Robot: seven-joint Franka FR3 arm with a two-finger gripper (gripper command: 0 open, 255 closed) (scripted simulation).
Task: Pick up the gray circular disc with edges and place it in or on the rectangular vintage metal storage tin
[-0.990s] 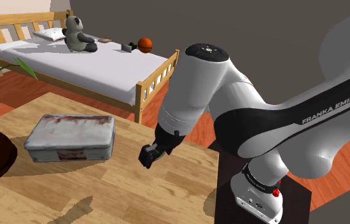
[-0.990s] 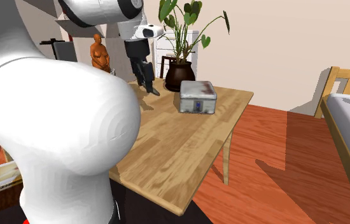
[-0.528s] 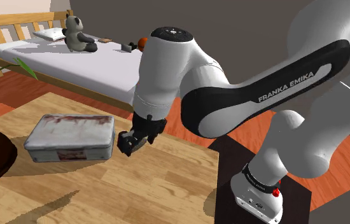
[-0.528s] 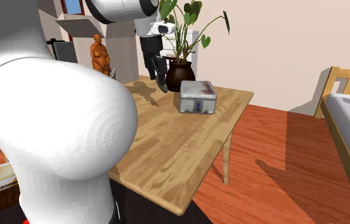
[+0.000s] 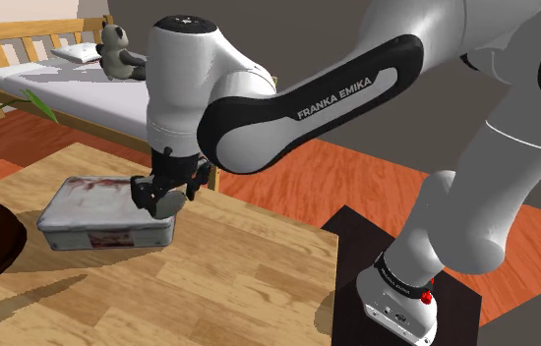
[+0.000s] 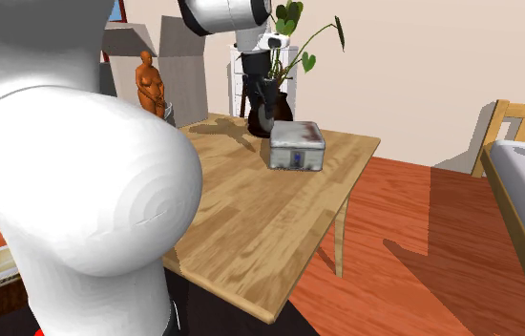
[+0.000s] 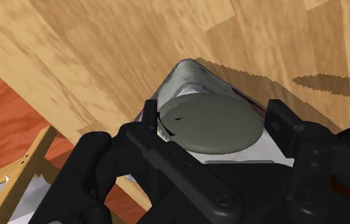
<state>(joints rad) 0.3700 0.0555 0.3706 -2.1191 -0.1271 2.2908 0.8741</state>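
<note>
The disc (image 7: 209, 124) hides a small part of the tin (image 7: 183, 79).

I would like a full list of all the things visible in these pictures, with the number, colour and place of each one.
disc: one, gray, clasped in the tool, over the tin
tin: one, whitish with red stains, on the table
table: one, light wood, under the tin
potted plant: one, dark pot with green leaves, on the table by the tin
figurine: one, orange, beyond the table
bed: one, wooden frame with white mattress, behind the table
panda toy: one, black and white, on the bed
stand: one, dark, at the shoulder view's lower right
arm: one, white with dark joints, reaching over the table
tool: one, black, shut on the disc
</note>
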